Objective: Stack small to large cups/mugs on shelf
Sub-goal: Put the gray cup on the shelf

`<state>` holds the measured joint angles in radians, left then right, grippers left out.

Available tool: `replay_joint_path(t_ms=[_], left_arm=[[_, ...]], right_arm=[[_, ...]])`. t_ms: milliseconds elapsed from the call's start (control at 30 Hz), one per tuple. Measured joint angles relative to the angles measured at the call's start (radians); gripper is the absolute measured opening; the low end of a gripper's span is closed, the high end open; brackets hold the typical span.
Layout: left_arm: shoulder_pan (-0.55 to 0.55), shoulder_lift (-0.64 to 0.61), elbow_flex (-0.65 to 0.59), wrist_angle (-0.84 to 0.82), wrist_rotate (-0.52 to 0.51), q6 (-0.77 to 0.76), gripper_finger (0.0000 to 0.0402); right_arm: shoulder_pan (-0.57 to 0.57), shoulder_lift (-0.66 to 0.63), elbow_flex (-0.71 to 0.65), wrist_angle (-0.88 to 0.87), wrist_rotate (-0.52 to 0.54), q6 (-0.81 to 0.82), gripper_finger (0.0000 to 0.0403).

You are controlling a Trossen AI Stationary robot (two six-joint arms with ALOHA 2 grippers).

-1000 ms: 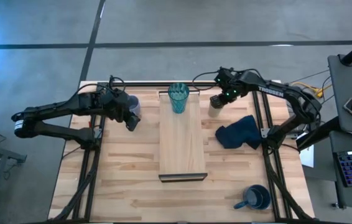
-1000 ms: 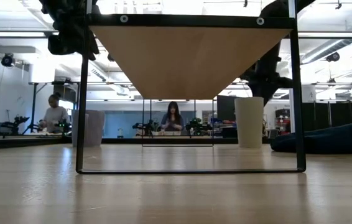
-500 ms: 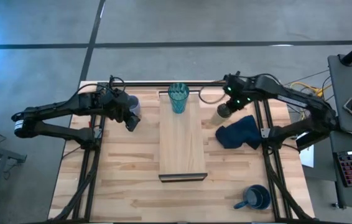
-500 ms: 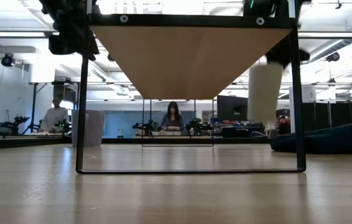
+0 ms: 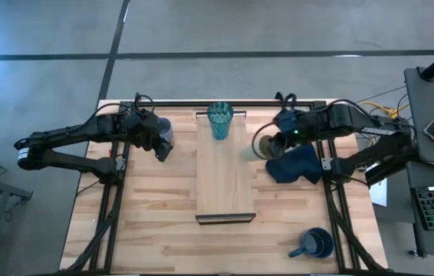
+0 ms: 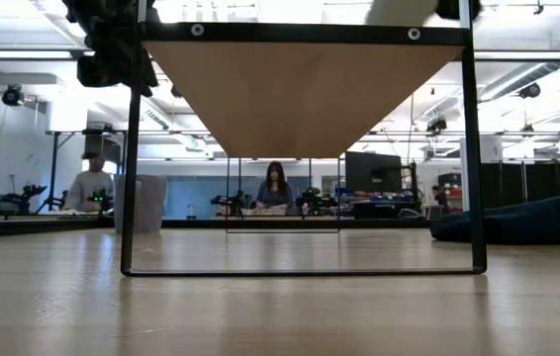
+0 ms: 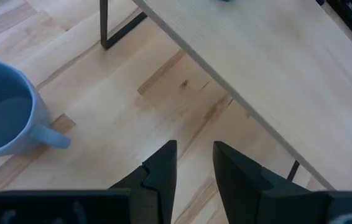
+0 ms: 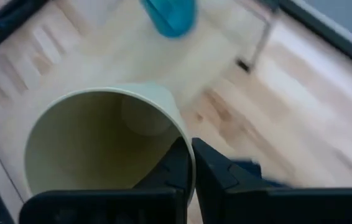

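Note:
The teal ribbed glass [image 5: 219, 119] stands on the far end of the light-wood shelf [image 5: 225, 180]. My right gripper [image 5: 277, 141] is shut on the small tan cup [image 5: 264, 144], held in the air off the shelf's right side; the cup's base shows at the top of the low view [image 6: 399, 9]. The pale blue-grey mug [image 5: 162, 132] stands on the table left of the shelf, with my left gripper [image 7: 194, 163] narrowly open and empty beside it. The dark blue mug [image 5: 315, 244] stands at the near right. My right gripper holds the tan cup by its rim [image 8: 185, 144], the wall pinched with one finger [image 8: 175, 163] inside the cup and one outside. The fingers come from above, pointing down. The cup hangs below them, mouth up, lifted clear of the table.
A dark navy cloth [image 5: 295, 164] lies on the table right of the shelf, under the lifted cup's near side. The shelf's black frame legs [image 6: 475, 158] stand at its corners. People are in the room beyond the table [image 6: 274, 188].
My right gripper has lifted the tan cup off the table, rising out of the top of the low view and shifting a little toward the near edge. The left arm has kept still.

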<state>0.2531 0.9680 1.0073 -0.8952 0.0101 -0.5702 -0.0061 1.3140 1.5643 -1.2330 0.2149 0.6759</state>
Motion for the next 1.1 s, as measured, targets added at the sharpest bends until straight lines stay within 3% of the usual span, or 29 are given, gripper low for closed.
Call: replay_joint_path(t_ms=[200,400,500,667,833,1100], left_arm=[[-0.001,0.025,0.004,0.098,0.057,-0.022,0.0089],[-0.014,0.081,0.043,0.184,0.088,-0.025,0.0089],[-0.023,0.109,0.052,0.184,0.089,-0.026,0.0089],[-0.048,0.146,0.055,0.200,0.090,-0.026,0.0089],[-0.076,0.168,0.055,0.271,0.090,-0.032,0.0089],[-0.092,0.208,0.055,0.376,0.093,-0.054,0.0089]], right_arm=[[0.012,0.221,0.267,-0.021,0.035,-0.140,0.0009],[-0.006,0.440,0.519,-0.254,-0.011,-0.221,0.0009],[-0.004,0.515,0.621,-0.238,-0.082,-0.269,0.0009],[-0.001,0.625,0.792,-0.252,-0.104,-0.315,0.0009],[-0.006,0.623,0.759,-0.237,-0.132,-0.321,0.0009],[-0.030,0.630,0.753,-0.183,-0.081,-0.335,0.0009]])
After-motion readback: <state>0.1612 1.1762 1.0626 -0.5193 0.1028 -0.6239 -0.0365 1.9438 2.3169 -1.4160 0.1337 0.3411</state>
